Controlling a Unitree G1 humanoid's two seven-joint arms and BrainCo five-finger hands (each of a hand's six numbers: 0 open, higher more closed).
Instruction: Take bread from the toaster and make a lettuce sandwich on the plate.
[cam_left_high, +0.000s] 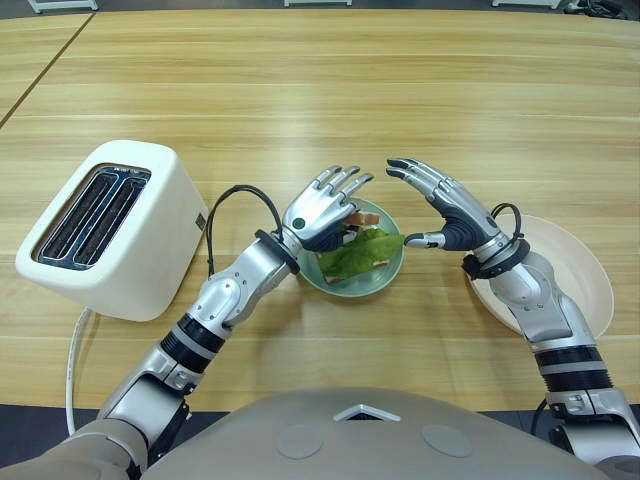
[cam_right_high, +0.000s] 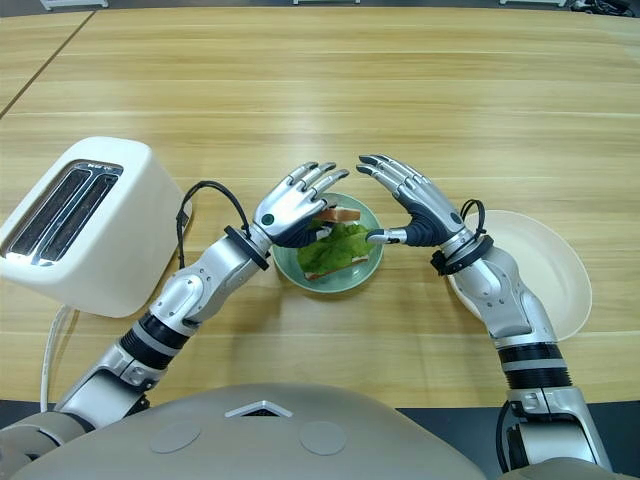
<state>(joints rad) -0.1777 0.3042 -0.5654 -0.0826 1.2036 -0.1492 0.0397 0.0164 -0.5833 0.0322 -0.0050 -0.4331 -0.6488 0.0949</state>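
**Q:** What is counted on the desk (cam_left_high: 350, 90)?

**A:** One toaster (cam_left_high: 120, 235), one green plate (cam_left_high: 378, 282) and one white bowl (cam_left_high: 580, 270).

**Q:** And on the plate?

**A:** One lettuce leaf (cam_left_high: 362, 250) is laid over one bread slice (cam_right_high: 318, 272). A second slice (cam_right_high: 342, 214) is seen at the left hand (cam_left_high: 318, 212); whether it is gripped cannot be told. The right hand (cam_left_high: 445, 205) is held open beside the leaf.
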